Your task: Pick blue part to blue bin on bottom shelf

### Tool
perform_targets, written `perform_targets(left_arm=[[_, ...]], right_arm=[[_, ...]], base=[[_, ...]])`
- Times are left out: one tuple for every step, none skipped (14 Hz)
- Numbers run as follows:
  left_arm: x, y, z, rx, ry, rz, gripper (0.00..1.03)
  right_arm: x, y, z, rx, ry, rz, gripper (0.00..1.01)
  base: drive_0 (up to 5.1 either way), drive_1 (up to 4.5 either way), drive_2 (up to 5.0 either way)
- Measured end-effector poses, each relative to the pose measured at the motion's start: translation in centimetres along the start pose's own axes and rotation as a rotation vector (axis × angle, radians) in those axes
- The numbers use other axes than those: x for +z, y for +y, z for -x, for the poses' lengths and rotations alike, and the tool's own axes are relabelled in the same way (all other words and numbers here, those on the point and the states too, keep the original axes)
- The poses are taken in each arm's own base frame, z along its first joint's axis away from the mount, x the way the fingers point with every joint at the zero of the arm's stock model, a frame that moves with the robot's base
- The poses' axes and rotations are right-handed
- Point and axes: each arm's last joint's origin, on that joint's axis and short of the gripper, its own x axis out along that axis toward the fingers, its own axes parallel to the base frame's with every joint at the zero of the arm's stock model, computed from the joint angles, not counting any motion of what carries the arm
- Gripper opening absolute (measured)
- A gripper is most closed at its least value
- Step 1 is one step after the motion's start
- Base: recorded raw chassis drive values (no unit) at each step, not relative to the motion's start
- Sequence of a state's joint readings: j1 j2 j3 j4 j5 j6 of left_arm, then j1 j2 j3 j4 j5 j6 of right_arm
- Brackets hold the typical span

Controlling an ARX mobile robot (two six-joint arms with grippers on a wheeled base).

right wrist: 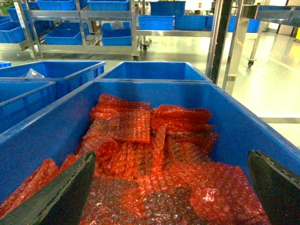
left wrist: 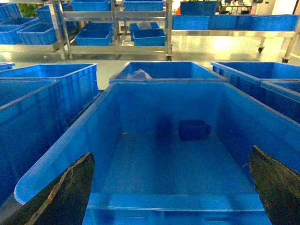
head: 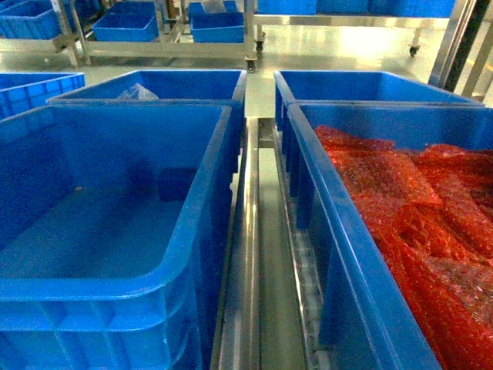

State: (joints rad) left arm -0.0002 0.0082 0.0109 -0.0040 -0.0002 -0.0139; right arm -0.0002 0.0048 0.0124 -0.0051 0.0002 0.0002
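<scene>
Lying on the floor of the blue bin, toward twelve o'clock by its far wall, a dark blue part is seen, touched by nothing. The left gripper is held spread wide above the near rim, grasping nothing. The right gripper is likewise spread, over a bin of red bubble wrap. A steel rail is seen between both bins.

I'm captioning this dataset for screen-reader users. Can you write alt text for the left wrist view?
A large blue bin fills the view, holding only a small dark blue part lying on its floor near the far wall. The open left gripper has its two dark fingertips at the lower corners, over the near rim. More blue bins and steel racks stand behind.
</scene>
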Motion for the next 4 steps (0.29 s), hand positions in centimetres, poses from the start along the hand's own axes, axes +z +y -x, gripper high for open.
perform_targets(left_arm=[[0.00, 0.00, 0.00, 0.000, 0.000, 0.000, 0.98], [0.00, 0.00, 0.00, 0.000, 0.000, 0.000, 0.98], [0.00, 0.00, 0.00, 0.000, 0.000, 0.000, 0.98], [0.00, 0.00, 0.00, 0.000, 0.000, 0.000, 0.98]], right_arm=[[0.00, 0.00, 0.00, 0.000, 0.000, 0.000, 0.98], [0.00, 0.00, 0.00, 0.000, 0.000, 0.000, 0.98], [0.00, 0.00, 0.00, 0.000, 0.000, 0.000, 0.98], [0.00, 0.00, 0.00, 0.000, 0.000, 0.000, 0.98]], base=[[0.0, 0.00, 0.0], [0.0, 0.00, 0.0], [0.0, 0.00, 0.0], [0.0, 0.00, 0.0]])
